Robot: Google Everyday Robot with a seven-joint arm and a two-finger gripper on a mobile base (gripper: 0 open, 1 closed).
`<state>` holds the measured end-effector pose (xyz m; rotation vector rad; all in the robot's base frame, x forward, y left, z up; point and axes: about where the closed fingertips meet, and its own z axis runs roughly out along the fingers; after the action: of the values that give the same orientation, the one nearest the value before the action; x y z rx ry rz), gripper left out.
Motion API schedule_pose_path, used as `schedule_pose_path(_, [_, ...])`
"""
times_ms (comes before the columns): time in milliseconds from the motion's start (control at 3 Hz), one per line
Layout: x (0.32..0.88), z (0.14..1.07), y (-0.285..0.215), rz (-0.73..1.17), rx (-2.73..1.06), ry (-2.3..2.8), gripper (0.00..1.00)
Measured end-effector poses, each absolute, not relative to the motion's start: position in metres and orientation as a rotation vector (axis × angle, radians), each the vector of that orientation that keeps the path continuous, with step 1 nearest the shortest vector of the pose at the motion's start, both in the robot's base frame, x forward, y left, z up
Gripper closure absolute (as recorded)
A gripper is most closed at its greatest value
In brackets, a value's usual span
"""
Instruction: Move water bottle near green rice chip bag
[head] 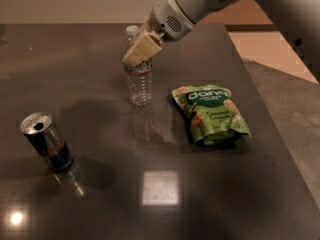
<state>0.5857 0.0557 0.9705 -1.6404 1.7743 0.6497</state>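
The water bottle (139, 81) is clear and ribbed, with a white cap and a white-and-red label band. It is held upright just over the dark table, a short way left of the green rice chip bag (210, 113), which lies flat. My gripper (136, 53) comes in from the upper right and is shut on the bottle's upper part, its cream-coloured fingers (143, 47) across the neck and shoulder.
A dark blue-and-silver drink can (46, 141) stands open-topped at the front left. The table's right edge (265, 109) runs just beyond the bag, with floor past it. My white arm (200, 4) spans the upper right.
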Motion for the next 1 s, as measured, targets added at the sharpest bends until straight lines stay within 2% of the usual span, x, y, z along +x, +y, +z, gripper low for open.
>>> schedule_pose_path(667, [0.569, 0.965, 0.005, 0.677, -1.600, 1.802, 1.00])
schedule_pose_path(1000, [0.561, 0.963, -0.005, 0.673, -1.601, 1.796, 0.82])
